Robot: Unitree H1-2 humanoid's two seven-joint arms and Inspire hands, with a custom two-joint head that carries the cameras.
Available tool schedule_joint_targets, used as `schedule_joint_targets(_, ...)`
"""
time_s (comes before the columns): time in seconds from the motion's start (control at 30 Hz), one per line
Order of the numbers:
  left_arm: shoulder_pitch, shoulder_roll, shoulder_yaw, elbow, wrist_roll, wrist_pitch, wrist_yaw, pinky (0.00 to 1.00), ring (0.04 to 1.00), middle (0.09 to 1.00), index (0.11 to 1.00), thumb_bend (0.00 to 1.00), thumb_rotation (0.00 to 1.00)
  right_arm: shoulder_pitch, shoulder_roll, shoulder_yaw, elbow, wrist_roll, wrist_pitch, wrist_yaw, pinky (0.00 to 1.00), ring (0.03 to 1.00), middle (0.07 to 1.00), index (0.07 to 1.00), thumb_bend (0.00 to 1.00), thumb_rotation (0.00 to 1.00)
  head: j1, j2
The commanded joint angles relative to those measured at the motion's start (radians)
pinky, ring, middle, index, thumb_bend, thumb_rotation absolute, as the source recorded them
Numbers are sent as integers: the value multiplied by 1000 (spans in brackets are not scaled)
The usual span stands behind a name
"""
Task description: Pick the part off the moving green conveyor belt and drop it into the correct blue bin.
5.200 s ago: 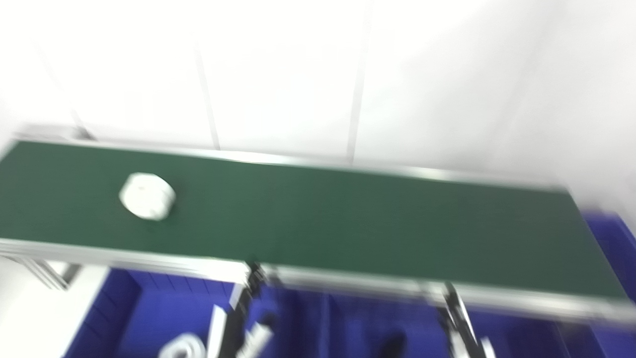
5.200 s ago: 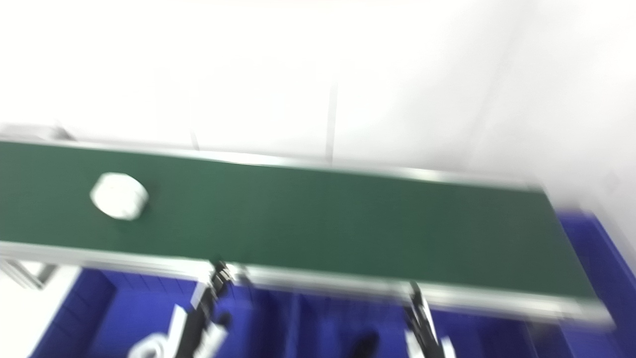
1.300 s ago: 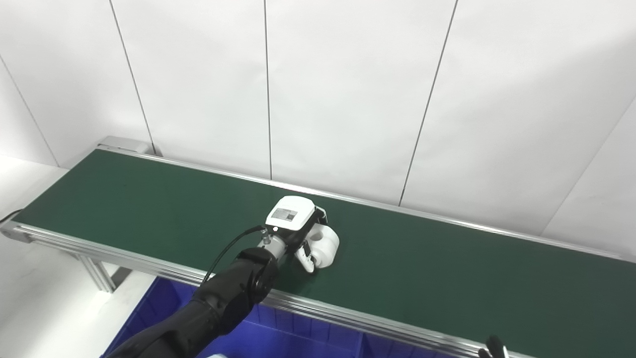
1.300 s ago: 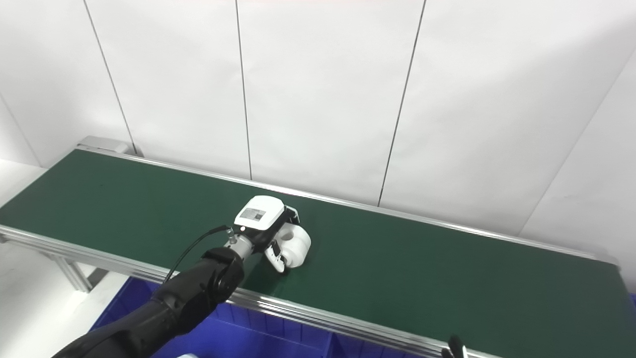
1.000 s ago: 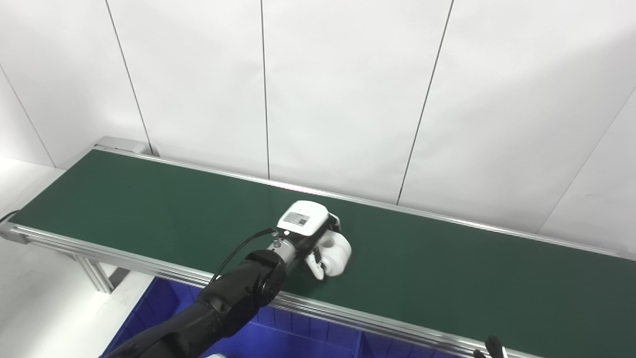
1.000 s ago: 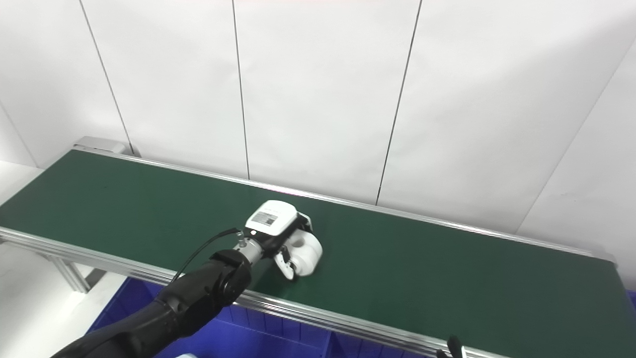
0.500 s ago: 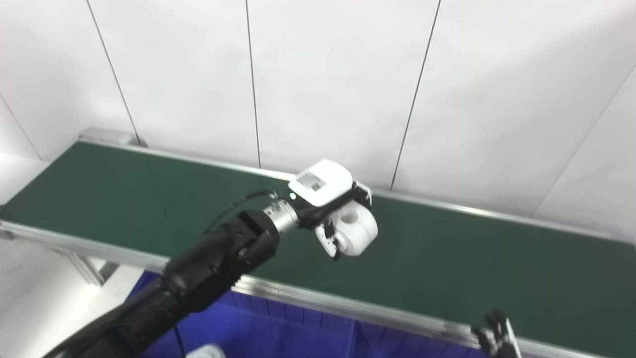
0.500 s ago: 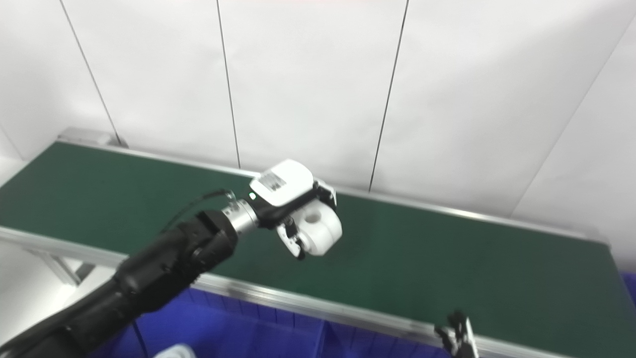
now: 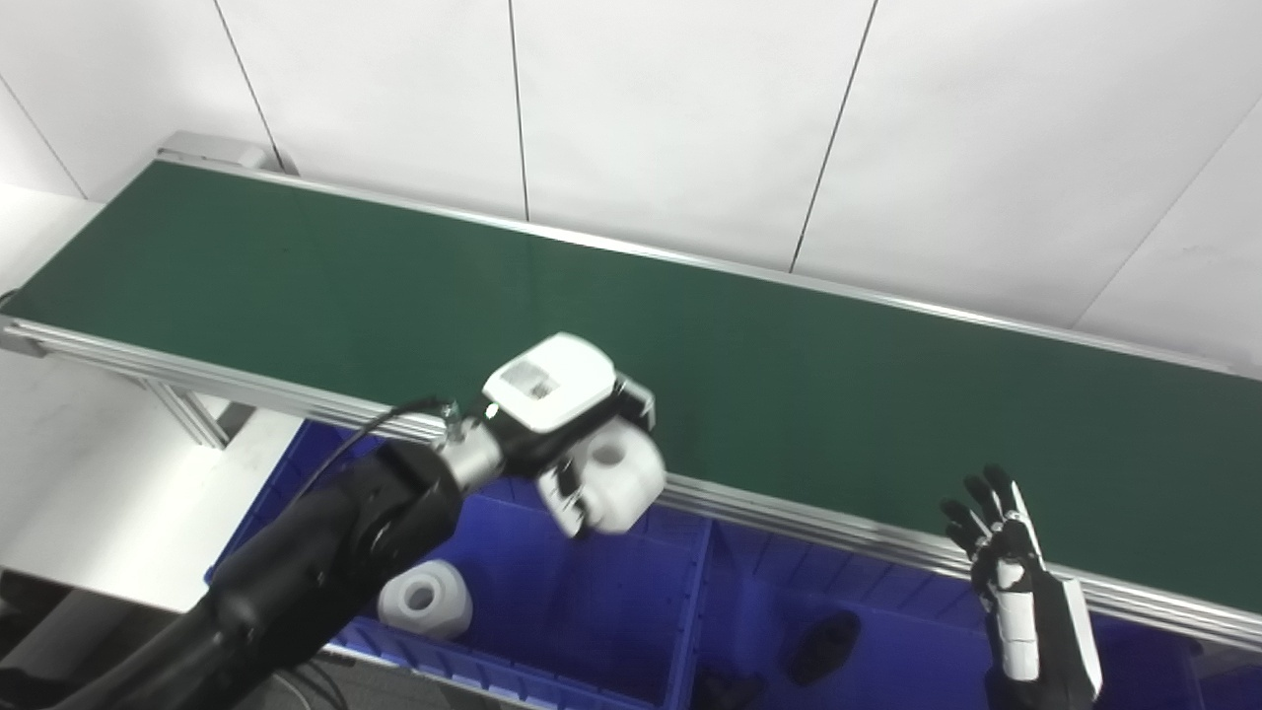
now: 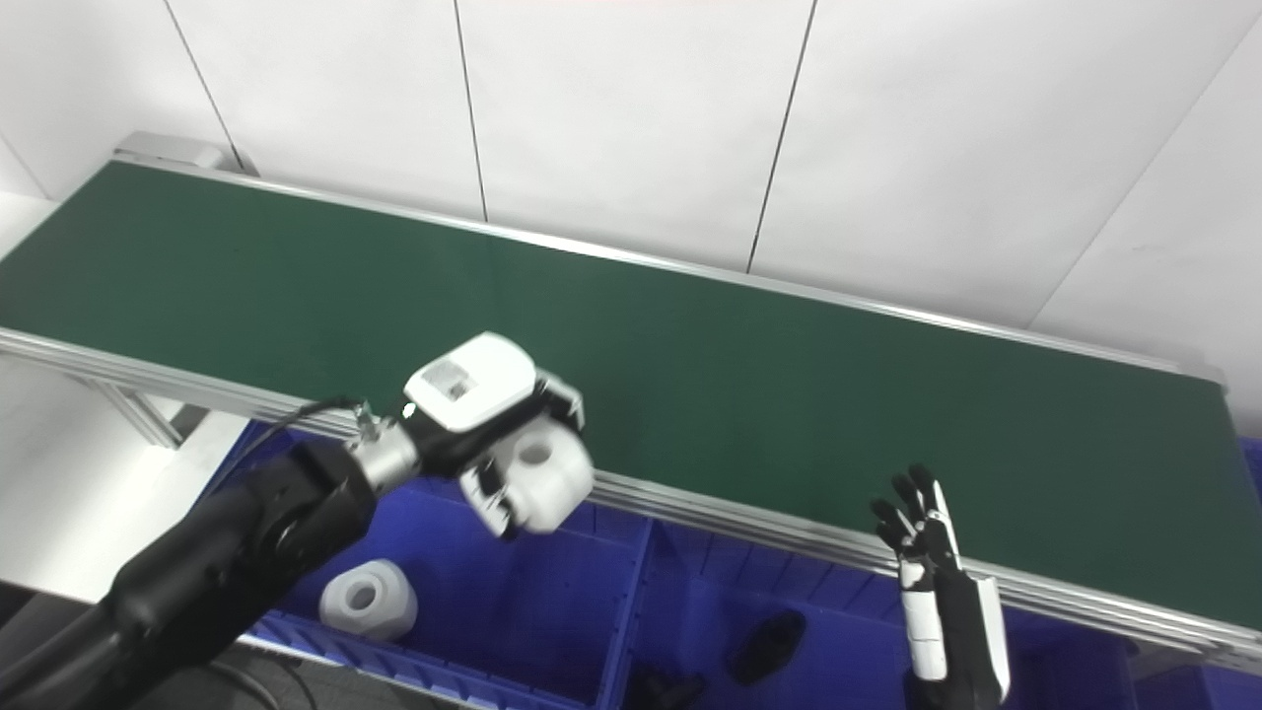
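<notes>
Robot hand (image 9: 567, 419), one white part (image 9: 619, 473)

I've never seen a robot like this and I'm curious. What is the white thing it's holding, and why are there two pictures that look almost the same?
The two pictures come from two cameras side by side on the robot's head, like its two eyes, so they show one scene from slightly different spots.

The long green strip is a conveyor belt that carries parts along. Nothing lies on it right now.

The black arm on the left ends in the left hand, whose fingers hold a chunky white part with a round hole. It hangs above a blue bin below the belt. Another white part already lies in that bin. The next bin has dark pieces in it.

The right hand waits, open and empty.
</notes>
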Motion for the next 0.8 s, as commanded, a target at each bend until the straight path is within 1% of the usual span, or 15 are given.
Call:
schedule_joint_targets(0.0,9,9,13,-30,56,-23,65,329,380,422,497,524,0,-18,-2,-4,-29,9,-7,4,934,902,958,996,880,961,2,4)
schedule_joint_targets(0.03,25,11,12,-23,83,-35,90,344,404,442,494,526,0,-19,-3,-4,-28,9,-8,4,936,901,957,997,878,961,2,4)
schedule_joint_targets(0.1,43,9,11,-9,117,-50,126,339,411,447,494,526,0,-21,-4,-4,-27,11,-9,4,939,901,960,999,874,958,5,6)
schedule_joint_targets(0.2,57,-4,15,23,139,-63,175,309,389,429,493,526,0,-22,-3,-4,-28,13,-8,4,936,900,960,999,859,953,1,8)
schedule_joint_targets(0.23,60,-7,16,34,139,-70,192,279,354,412,491,524,0,-22,-2,-3,-30,15,-7,5,936,898,961,998,852,946,1,8)
schedule_joint_targets(0.3,65,-13,17,49,120,-80,199,284,351,407,492,524,0,-21,0,-1,-34,10,-8,2,932,896,960,997,856,946,-5,10)
schedule_joint_targets(0.37,64,-17,14,53,113,-83,189,268,322,399,494,522,0,-21,3,1,-36,3,-11,-1,926,893,958,998,860,956,-8,9)
schedule_joint_targets(0.47,63,-21,13,50,91,-89,172,283,336,404,505,521,0,-21,6,4,-39,-5,-6,-5,921,890,957,996,859,963,-16,7)
schedule_joint_targets(0.5,65,-23,15,42,74,-83,150,338,398,472,502,519,42,-21,7,4,-41,-5,-4,-6,921,891,957,995,851,965,-16,7)
schedule_joint_targets(0.53,67,-22,15,35,62,-81,133,415,487,558,624,706,209,-22,8,5,-41,-5,-2,-6,921,891,956,995,850,966,-19,6)
schedule_joint_targets(0.6,72,-22,15,24,60,-73,108,564,653,709,799,916,416,-23,9,5,-39,-3,-5,-5,924,893,957,996,849,964,-20,6)
schedule_joint_targets(0.67,76,-24,16,11,70,-64,87,706,794,832,894,984,500,-23,9,6,-39,-4,-4,-5,919,893,956,995,854,960,-20,6)
schedule_joint_targets(0.7,80,-26,17,5,74,-63,83,733,820,854,910,993,516,-23,9,5,-40,-1,-1,-4,918,893,956,995,854,960,-20,6)
schedule_joint_targets(0.73,82,-27,18,1,77,-63,81,816,872,899,934,997,528,-22,9,5,-41,1,1,-4,918,895,958,994,851,956,-20,6)
schedule_joint_targets(0.77,84,-29,18,-2,79,-67,85,859,899,921,946,1000,535,-23,10,4,-42,6,3,-2,918,897,960,994,849,954,-20,6)
